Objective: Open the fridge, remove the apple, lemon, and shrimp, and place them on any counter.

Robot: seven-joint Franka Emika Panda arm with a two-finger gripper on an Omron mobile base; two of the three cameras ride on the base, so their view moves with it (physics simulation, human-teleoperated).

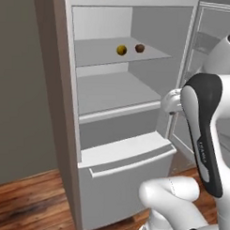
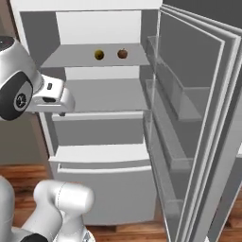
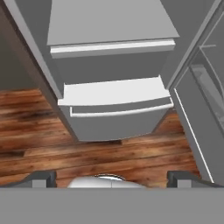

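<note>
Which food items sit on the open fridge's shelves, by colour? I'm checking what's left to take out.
Yellow (lemon): 1
Dark red (apple): 1
Total: 2, both on the upper shelf of the fridge.

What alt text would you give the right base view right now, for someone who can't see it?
The fridge stands open, its door swung to the right, with the lemon and apple side by side on the upper shelf, lemon on the left. The white arm's wrist hangs at the left, level with the shelf below.

Wooden floor (image 3: 35, 144); grey-brown wall (image 1: 19, 85)
</note>
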